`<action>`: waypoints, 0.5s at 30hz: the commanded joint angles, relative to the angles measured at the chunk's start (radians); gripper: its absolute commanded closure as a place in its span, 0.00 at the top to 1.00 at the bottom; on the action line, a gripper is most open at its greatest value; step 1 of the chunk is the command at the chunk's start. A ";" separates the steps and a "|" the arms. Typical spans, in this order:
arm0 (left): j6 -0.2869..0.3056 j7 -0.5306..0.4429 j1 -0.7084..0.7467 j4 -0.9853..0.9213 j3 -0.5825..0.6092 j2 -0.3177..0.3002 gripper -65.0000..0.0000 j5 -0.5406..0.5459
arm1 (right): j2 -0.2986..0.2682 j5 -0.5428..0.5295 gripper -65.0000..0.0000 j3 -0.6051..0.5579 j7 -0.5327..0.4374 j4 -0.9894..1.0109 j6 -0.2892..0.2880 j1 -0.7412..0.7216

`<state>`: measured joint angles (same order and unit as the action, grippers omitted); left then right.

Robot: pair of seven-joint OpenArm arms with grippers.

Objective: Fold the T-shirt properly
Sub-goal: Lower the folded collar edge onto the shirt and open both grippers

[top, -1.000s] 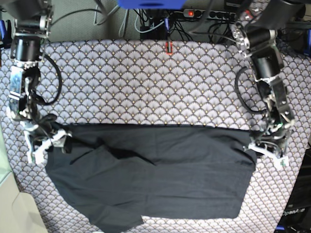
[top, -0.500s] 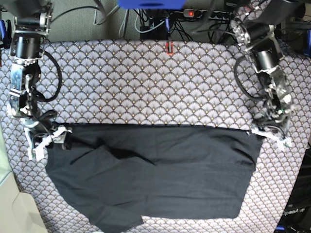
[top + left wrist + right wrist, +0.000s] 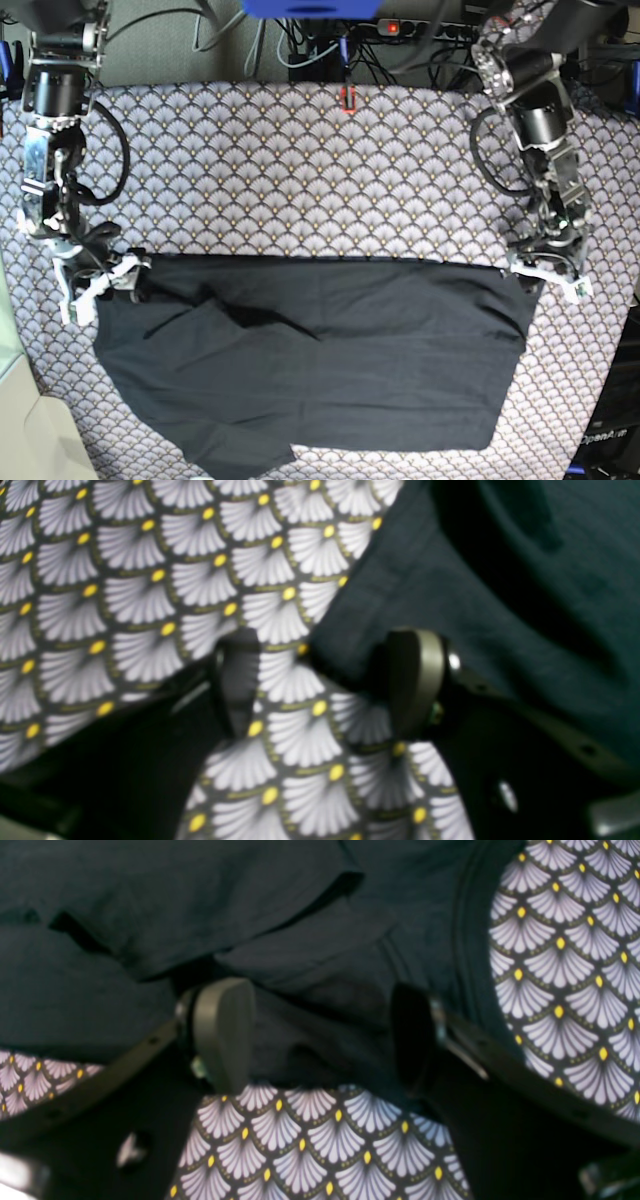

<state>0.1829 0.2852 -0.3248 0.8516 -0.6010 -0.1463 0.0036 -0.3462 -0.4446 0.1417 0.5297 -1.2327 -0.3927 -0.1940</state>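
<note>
Hands: left hand (image 3: 546, 268) part open, right hand (image 3: 100, 285) wide, both empty; we regrip the T-shirt (image 3: 320, 360) at the fold's corners.

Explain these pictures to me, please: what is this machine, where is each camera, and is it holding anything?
This is a robot with two arms. One camera looks down on the whole table; two more sit on the wrists, just behind the jaws. A dark T-shirt, folded once, lies on a scallop-patterned cloth. The left gripper is at the fold's corner on the overhead view's right, the right gripper at the corner on its left. Both stand open: the wrist views show nothing pinched, and the right gripper's jaws straddle bunched fabric.
</note>
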 commanded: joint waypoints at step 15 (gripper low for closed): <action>0.007 0.015 -0.049 -0.001 0.002 0.004 0.40 0.005 | -0.020 -0.010 0.68 0.008 -0.026 -0.017 -0.005 -0.025</action>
<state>0.1829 0.3023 -0.3500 0.8398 -0.6006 -0.1356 0.0044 -0.3492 -0.4446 0.1421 0.5297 -1.2327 -0.3927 -0.1959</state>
